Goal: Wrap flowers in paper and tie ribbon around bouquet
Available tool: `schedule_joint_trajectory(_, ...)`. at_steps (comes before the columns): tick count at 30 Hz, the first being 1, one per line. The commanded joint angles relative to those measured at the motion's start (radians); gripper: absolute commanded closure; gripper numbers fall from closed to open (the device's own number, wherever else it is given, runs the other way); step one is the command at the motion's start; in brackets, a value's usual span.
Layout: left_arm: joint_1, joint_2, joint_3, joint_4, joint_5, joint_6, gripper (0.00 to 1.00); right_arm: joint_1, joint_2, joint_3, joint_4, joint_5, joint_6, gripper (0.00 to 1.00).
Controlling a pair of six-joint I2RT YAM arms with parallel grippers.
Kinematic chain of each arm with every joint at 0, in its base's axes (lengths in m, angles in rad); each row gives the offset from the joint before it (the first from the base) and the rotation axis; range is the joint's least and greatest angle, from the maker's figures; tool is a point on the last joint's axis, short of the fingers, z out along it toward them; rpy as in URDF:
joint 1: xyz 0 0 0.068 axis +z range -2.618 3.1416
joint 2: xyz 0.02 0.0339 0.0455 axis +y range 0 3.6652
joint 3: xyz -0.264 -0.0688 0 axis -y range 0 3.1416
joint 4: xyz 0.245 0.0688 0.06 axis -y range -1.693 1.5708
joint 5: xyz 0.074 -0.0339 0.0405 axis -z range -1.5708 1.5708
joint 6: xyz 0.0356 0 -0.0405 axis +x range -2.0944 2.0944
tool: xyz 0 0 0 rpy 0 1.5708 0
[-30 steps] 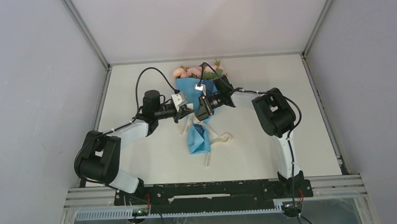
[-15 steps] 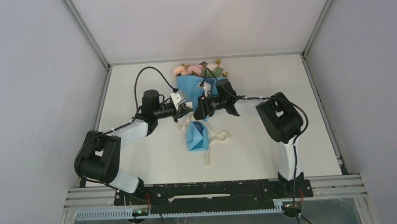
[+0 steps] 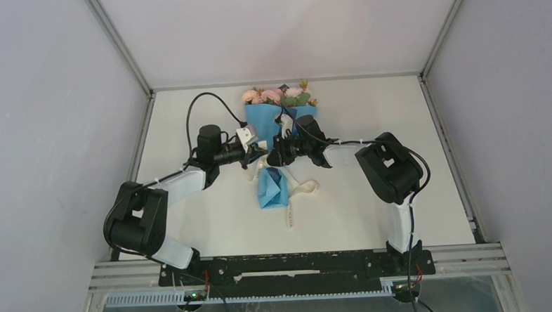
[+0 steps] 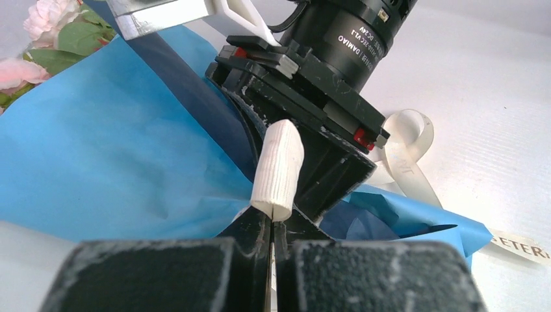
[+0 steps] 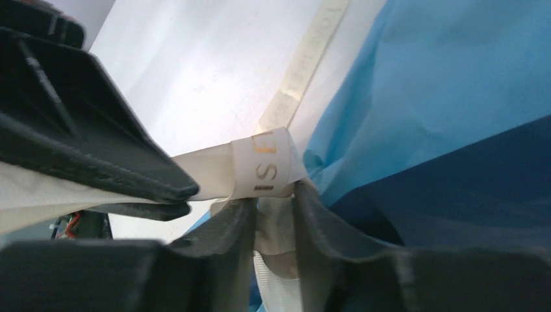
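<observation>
Flowers are seen enclosed in the paper, so the wrapping part of the task is judged done. The bouquet lies on the table at its far middle, with the blooms toward the back wall and the narrow blue tail pointing at the arms. A darker navy strip is shown down the middle of the cone in the left wrist view.

The ribbon is not yet tied. One loose loop lies just beside the tail on the right, and a lettered end trails toward the near edge. The rest is drawn up to the neck of the bouquet, where both arms meet.

The left gripper is clenched on a rolled cream fold of the ribbon. In the right wrist view a band of ribbon is seen wrapped over itself, and a fold of it fills the gap in the right gripper, touching both fingers. Whether that fold is firmly pinched cannot be told.

The knot is judged to be under way: a crossing has been formed, while tightening and finishing are left
</observation>
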Motion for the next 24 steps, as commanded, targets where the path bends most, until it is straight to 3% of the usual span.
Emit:
schedule_joint_trajectory(1,0.005,-0.006,0.003,0.049,-0.002,-0.019,1.0,0.004,-0.063,-0.004,-0.037,0.073,-0.063,0.77)
schedule_joint_trajectory(5,0.006,-0.007,0.001,0.049,-0.007,-0.016,1.0,0.004,-0.098,-0.004,-0.043,0.075,-0.08,0.94)
schedule_joint_trajectory(9,0.007,-0.011,-0.002,0.045,-0.021,-0.007,1.0,-0.001,-0.136,-0.004,-0.06,0.069,-0.077,1.0)
schedule_joint_trajectory(13,0.01,-0.012,-0.003,0.029,-0.04,0.017,1.0,-0.012,-0.168,-0.003,-0.089,0.063,-0.066,1.0)
schedule_joint_trajectory(19,0.012,-0.018,-0.007,0.035,-0.061,0.021,1.0,-0.037,-0.175,-0.003,-0.157,0.079,-0.051,0.87)
schedule_joint_trajectory(24,0.012,-0.019,-0.01,0.043,-0.046,0.022,1.0,-0.04,-0.155,-0.004,-0.147,0.085,-0.053,0.86)
